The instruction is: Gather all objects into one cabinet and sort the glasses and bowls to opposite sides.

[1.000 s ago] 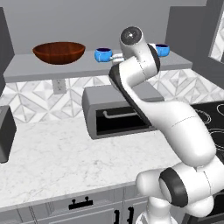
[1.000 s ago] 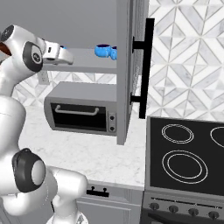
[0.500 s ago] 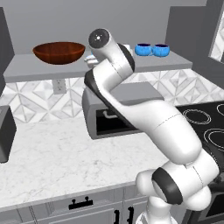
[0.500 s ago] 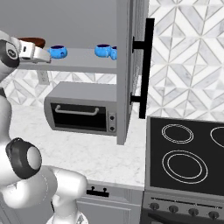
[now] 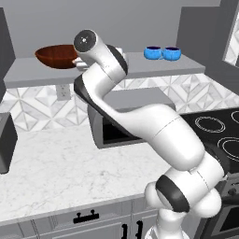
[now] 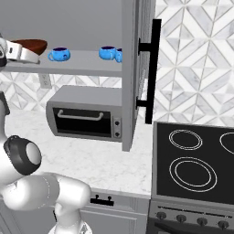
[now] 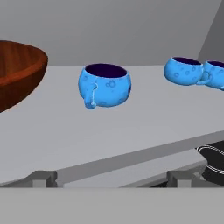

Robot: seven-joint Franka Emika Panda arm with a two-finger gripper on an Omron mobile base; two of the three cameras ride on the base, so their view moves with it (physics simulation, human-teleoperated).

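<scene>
On the cabinet's grey shelf (image 7: 131,122) a wide reddish-brown bowl (image 7: 17,74) sits at the left. One blue glass (image 7: 105,85) stands alone in the middle, and two more glasses (image 7: 183,70) (image 7: 214,73) stand together at the right. My gripper (image 7: 111,179) is open and empty. It hovers at the shelf's front edge, facing the lone glass from a short distance. From the right base, the gripper (image 6: 32,55) is in front of the bowl (image 6: 29,44), left of that glass (image 6: 59,55). From the left base, the bowl (image 5: 56,55) and the right pair (image 5: 152,52) (image 5: 172,53) flank the arm.
The open cabinet door (image 6: 132,68) with its black handle (image 6: 153,68) juts out at the shelf's right end. A grey toaster oven (image 6: 84,114) stands on the marble counter (image 5: 56,172) below the shelf. The black stove (image 6: 192,160) is to the right.
The arm has swung left along the shelf, from near the right-hand glasses to just beside the bowl. The gripper stayed open. Bowl and glasses have not moved.
</scene>
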